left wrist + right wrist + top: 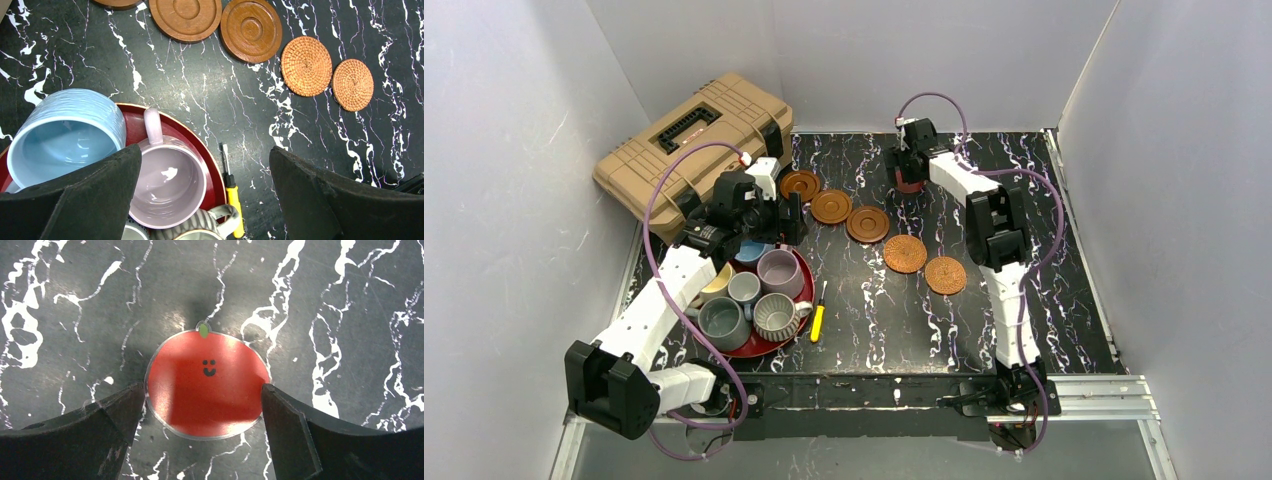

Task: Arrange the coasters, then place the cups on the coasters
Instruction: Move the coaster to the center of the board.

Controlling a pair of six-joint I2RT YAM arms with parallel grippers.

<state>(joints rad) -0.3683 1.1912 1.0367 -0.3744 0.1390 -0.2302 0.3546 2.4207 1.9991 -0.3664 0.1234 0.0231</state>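
Observation:
Three dark wooden coasters and two woven coasters lie in a diagonal row on the black marbled table. A flat red coaster with a smiley face lies at the far side. My right gripper straddles it, open, with its fingertips right at the rim. The cups stand packed on a red tray: light blue, mauve, ribbed grey-white, grey-green, a small pale grey one and cream-yellow. My left gripper hangs open above the mauve cup, holding nothing.
A yellow-handled screwdriver lies just right of the tray. A tan toolbox sits at the back left, partly off the table. Grey walls close in the left, back and right sides.

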